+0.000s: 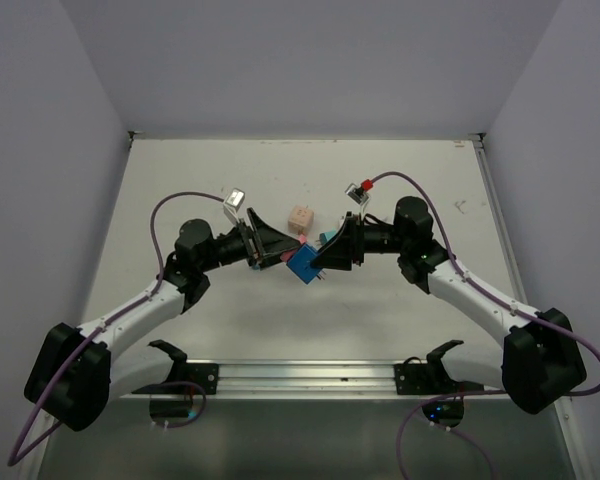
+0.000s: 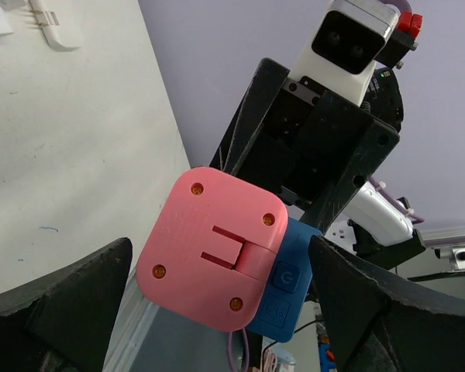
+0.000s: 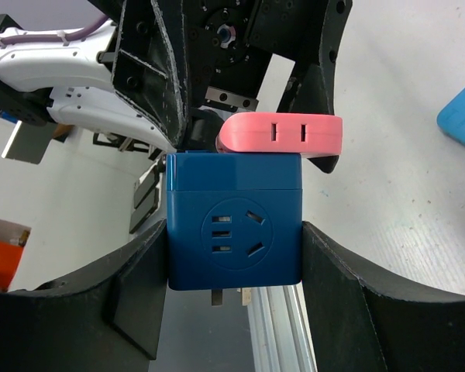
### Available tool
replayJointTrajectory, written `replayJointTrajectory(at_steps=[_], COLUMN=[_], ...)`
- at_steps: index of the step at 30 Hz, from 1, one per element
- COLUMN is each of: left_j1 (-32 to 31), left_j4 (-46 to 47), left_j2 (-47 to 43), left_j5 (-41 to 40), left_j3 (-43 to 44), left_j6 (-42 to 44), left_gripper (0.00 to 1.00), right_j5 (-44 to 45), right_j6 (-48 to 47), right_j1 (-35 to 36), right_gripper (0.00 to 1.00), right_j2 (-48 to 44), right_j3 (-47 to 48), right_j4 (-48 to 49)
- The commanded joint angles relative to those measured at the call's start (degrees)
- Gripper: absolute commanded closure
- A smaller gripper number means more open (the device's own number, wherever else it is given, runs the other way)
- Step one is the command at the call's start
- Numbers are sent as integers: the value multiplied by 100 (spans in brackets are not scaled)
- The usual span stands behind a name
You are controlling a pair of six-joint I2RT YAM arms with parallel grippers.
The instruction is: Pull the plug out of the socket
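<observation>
The pink plug point(image 2: 213, 252) is a flat, rounded square block. It is seated flush against one face of the blue socket cube point(image 3: 234, 232), with no gap showing at the seam. The joined pair sits mid-scene between the two arms and appears to be held clear of the surface point(image 1: 180, 170).

Both parts look like hard moulded plastic: stiff, light and fairly smooth, so a grip on the flat faces could slide. The plug is thin, so the best hold is across its two opposite side edges, close to the seam. The pull should run straight away from the cube along the pins, since twisting could bind or bend them.

The right claw point(image 3: 234, 256) comes in from the right and is pinching the cube. Its fingers point(image 3: 349, 294) press flat on two opposite sides, and the face with the socket holes points at its camera.

The left claw point(image 2: 221, 256) comes in from the left, with its fingers point(image 2: 70, 302) bracketing the plug. One tip sits right at the plug's edge and the other lies by the cube's side. It is not actually pressing on the plug, only standing around it.

Just beyond the pair, a peach cube point(image 1: 301, 218) and a small cyan block point(image 1: 327, 238) rest on the surface. A metal rail point(image 1: 310, 375) runs along the near edge.
</observation>
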Motion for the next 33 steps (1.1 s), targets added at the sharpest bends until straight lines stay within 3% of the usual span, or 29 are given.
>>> replayJointTrajectory(at_steps=[1, 11, 21, 33], left_j1=[-24, -33, -24, 248], left_j4=[483, 764, 1529, 1468], left_j2=[-25, 46, 11, -183], left_j5=[211, 281, 123, 26], left_j3=[-128, -278, -497, -515], left_j6=[-258, -565, -1365, -1523], left_gripper=[0, 1, 11, 15], right_j5=[-60, -52, 10, 28], right_j6=[65, 31, -339, -884], right_j1=[20, 20, 20, 20], right_gripper=[100, 100, 100, 100], right_j2=[-13, -21, -136, -303], right_j3=[264, 282, 159, -52], right_j4=[492, 474, -70, -686])
